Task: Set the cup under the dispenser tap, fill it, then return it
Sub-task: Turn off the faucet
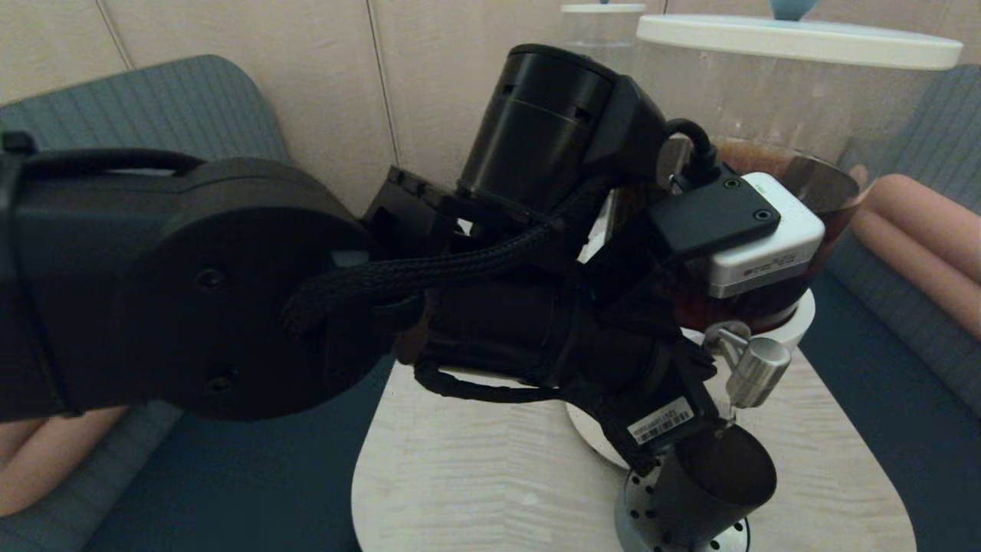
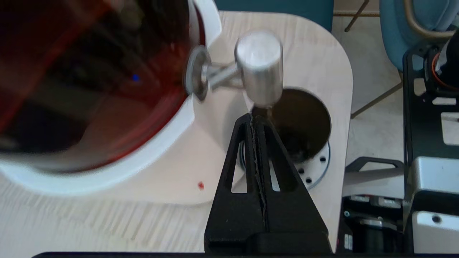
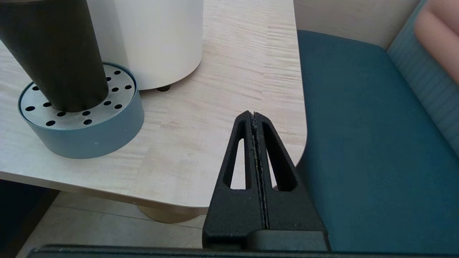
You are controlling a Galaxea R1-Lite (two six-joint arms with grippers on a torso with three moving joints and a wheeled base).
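The left gripper [image 2: 259, 118] has its two black fingers pressed flat together with nothing between them, and its tip sits right at the near rim of the cup [image 2: 300, 123], just below the bottom end of the dispenser tap [image 2: 259, 66]. From the head camera the tip itself is hidden behind the arm's own black body, which reaches across the middle of the scene. The cup, dark and tapered, stands upright on a round steel drip tray [image 2: 315, 168] dotted with holes, directly under the tap's outlet. Whether the fingertips actually touch the cup's rim or the tap I cannot tell. The tap is a short brushed-steel cylinder on a thin stem that runs back to a round flange on the dispenser [image 2: 107, 89], whose clear tank holds dark reddish-brown liquid above a white base. All of this rests on a pale wood-grain table [image 1: 475, 475] with rounded corners. Behind the big dispenser, the lid of a second, smaller clear tank [image 1: 602, 27] shows against the wall. The right gripper [image 3: 254, 116] hangs off to the side near the table's edge, its fingers likewise closed on nothing, well apart from the cup and tray. A teal cushioned seat [image 3: 365, 136] lies beyond that edge.
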